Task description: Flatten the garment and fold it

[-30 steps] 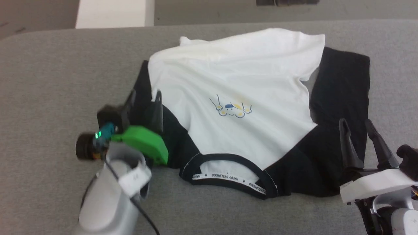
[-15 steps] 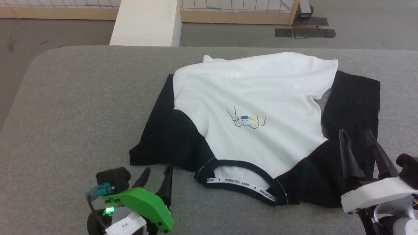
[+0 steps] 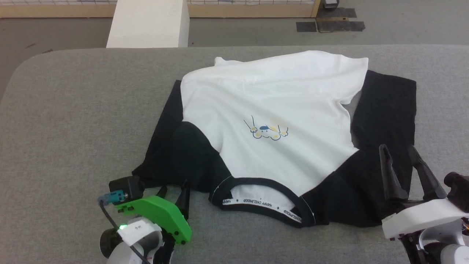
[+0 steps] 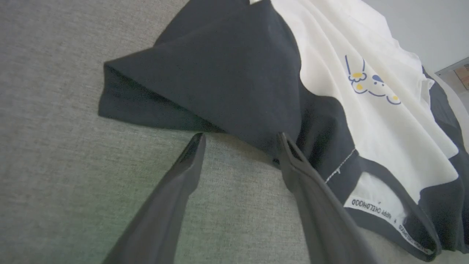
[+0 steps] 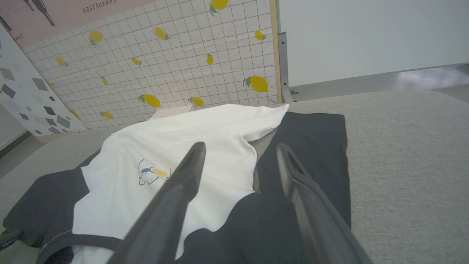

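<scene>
Lying front up on the grey counter [image 3: 73, 110]: the garment [image 3: 271, 95]. The neckband [image 3: 262, 201] is toward the robot and the hem is at the far side. The long axis runs away from the robot, leaning a little to its right. The white body is wrinkled, not yet flat. The right sleeve [image 3: 388, 106] is stretched alongside the body. The left sleeve [image 3: 172, 157] is doubled on itself, and the left wrist view shows a thick fold at its outer edge.

Left hand [image 3: 174, 187]: fingers spread wide, nothing held. It sits at the near edge of the left sleeve, pointing into it. In the left wrist view one fingertip overlaps the black cloth and the other is over bare counter just short of it. Cannot tell whether it touches or hovers.

Right hand [image 3: 397, 147]: fingers also wide apart, and empty. They are over the black shoulder on the right side, pointing along the right sleeve. Contact is unclear.

Judgement: the step is flattening, and folding has not begun. Each hand is nearer its own sleeve, and the left hand is nearest the untidy part. The doubled sleeve lies straight ahead of its fingers. The likely move is a short reach forward, a pinch on the fold edge, then a draw outward to the robot's left, across the long axis. Risk: pinching both soft layers could drag the whole shirt.
</scene>
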